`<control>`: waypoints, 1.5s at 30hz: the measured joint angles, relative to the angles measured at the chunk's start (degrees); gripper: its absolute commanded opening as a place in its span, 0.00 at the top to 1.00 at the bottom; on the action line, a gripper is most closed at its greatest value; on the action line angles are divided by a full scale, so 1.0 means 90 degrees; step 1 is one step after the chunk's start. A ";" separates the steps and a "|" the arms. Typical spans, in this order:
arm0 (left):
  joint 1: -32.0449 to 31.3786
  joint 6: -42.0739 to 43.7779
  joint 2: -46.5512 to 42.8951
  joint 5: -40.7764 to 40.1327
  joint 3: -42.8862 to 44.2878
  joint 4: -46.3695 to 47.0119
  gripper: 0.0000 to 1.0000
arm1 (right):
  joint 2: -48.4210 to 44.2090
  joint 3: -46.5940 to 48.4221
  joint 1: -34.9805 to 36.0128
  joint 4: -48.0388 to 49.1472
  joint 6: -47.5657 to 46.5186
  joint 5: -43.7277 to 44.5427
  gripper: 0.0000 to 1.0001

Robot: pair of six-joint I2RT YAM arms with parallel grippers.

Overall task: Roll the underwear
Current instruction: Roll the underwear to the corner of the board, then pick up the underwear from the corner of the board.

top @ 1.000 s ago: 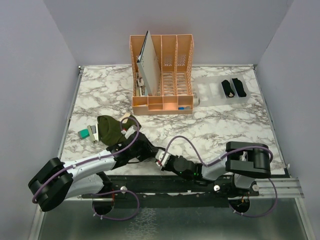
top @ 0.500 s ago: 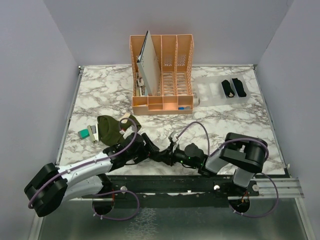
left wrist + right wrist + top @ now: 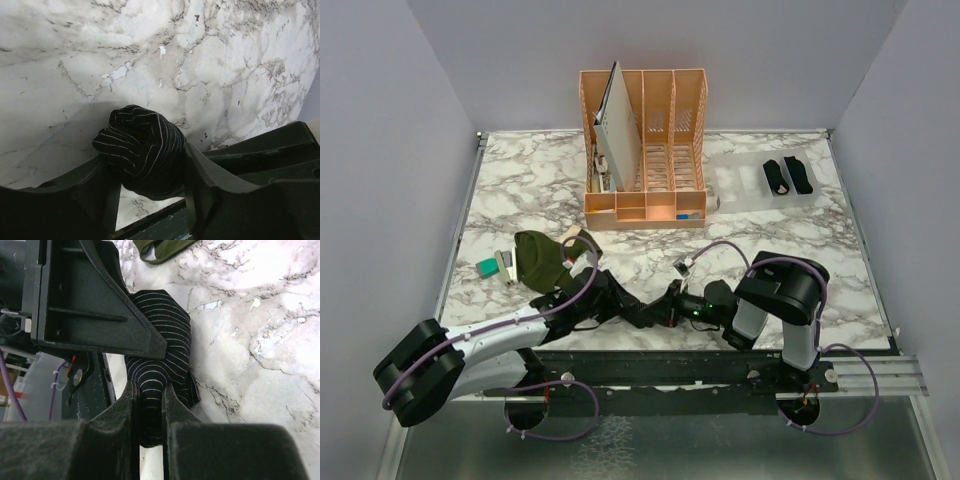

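The finely striped black underwear (image 3: 145, 150) is a bunched bundle just above the marble table's near edge. My left gripper (image 3: 150, 176) is shut on it, one finger on each side. My right gripper (image 3: 150, 396) is shut on one end of the same bundle (image 3: 160, 355), right next to the left fingers. In the top view both grippers meet, left (image 3: 623, 303) and right (image 3: 655, 312). The olive-green underwear (image 3: 538, 258) lies loose at the left, and its edge shows in the right wrist view (image 3: 160, 249). Two black rolled bundles (image 3: 787, 175) lie at the back right.
An orange desk organizer (image 3: 645, 150) holding a grey board stands at the back centre. A small teal block (image 3: 487, 267) and a pale object lie left of the olive underwear. The black bundles rest on a clear tray (image 3: 740, 185). The table's near edge (image 3: 720, 347) lies just below the grippers.
My right gripper has turned while staying shut on the striped bundle held by my left gripper. The right arm's elbow has swung in toward the centre. The left gripper stayed in place.
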 measured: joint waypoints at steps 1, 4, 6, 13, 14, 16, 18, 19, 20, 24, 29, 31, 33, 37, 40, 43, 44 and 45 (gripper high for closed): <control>0.0000 0.0015 0.0063 -0.0005 0.0007 0.0078 0.57 | 0.0017 0.0007 -0.0039 -0.0002 0.0083 -0.0039 0.82; 0.0000 0.0022 0.0226 -0.0032 0.0017 0.0265 0.66 | 0.0041 0.0051 -0.0175 -0.0056 0.0306 -0.0189 0.64; 0.0000 0.0022 0.0311 -0.0056 0.0036 0.0330 0.68 | 0.0019 0.0097 -0.0228 -0.0151 0.0342 -0.0306 0.60; 0.0000 0.0022 0.0731 -0.0083 0.0466 0.0017 0.69 | -0.1297 0.0491 -0.0104 -0.2577 -0.0804 -0.0204 0.09; 0.0000 0.0022 0.0821 -0.0083 0.0568 -0.0068 0.69 | -0.1542 0.0578 0.0019 -0.3002 -0.1107 -0.0056 0.01; 0.0000 0.0022 0.0916 -0.0080 0.0726 -0.0194 0.69 | -0.1984 0.0699 0.0296 -0.3757 -0.1715 0.0301 0.00; 0.0000 0.0022 0.1027 -0.0078 0.0821 -0.0294 0.69 | -0.2348 0.0804 0.0588 -0.4364 -0.2324 0.0709 0.00; 0.0000 0.0019 0.1069 -0.0073 0.0882 -0.0359 0.69 | -0.2482 0.0860 0.0733 -0.4614 -0.2616 0.0925 0.00; 0.0000 0.0019 0.1090 -0.0073 0.0913 -0.0393 0.69 | -0.2586 0.0913 0.0899 -0.4843 -0.2919 0.1197 0.01; 0.0005 -0.0005 0.1134 -0.0066 0.0979 -0.0483 0.68 | -0.2705 0.1110 0.1593 -0.5348 -0.3900 0.2501 0.08; 0.0007 -0.0061 0.1185 -0.0056 0.1071 -0.0624 0.66 | -0.2429 0.1486 0.2161 -0.5629 -0.4685 0.3776 0.18; 0.0019 -0.0104 0.1200 -0.0041 0.1093 -0.0663 0.66 | -0.2234 0.1637 0.2307 -0.5627 -0.4879 0.4131 0.26; 0.0034 -0.0129 0.1207 -0.0019 0.1100 -0.0675 0.65 | -0.2021 0.1775 0.2395 -0.5629 -0.5032 0.4415 0.30; 0.0092 -0.0202 0.1209 0.0061 0.1100 -0.0699 0.64 | -0.1542 0.2057 0.2484 -0.5680 -0.5192 0.4852 0.35; 0.0151 -0.0219 0.1207 0.0109 0.1100 -0.0712 0.62 | -0.1384 0.2091 0.2526 -0.5693 -0.5187 0.4996 0.37; 0.0248 -0.0209 0.1207 0.0240 0.1100 -0.0719 0.57 | -0.1353 0.2091 0.2538 -0.5680 -0.5136 0.5013 0.38; 0.0282 -0.0204 0.1209 0.0291 0.1100 -0.0719 0.54 | -0.1328 0.2096 0.2540 -0.5666 -0.5110 0.5010 0.38; 0.0330 -0.0185 0.1219 0.0355 0.1100 -0.0719 0.51 | -0.1292 0.2110 0.2552 -0.5646 -0.5064 0.5013 0.41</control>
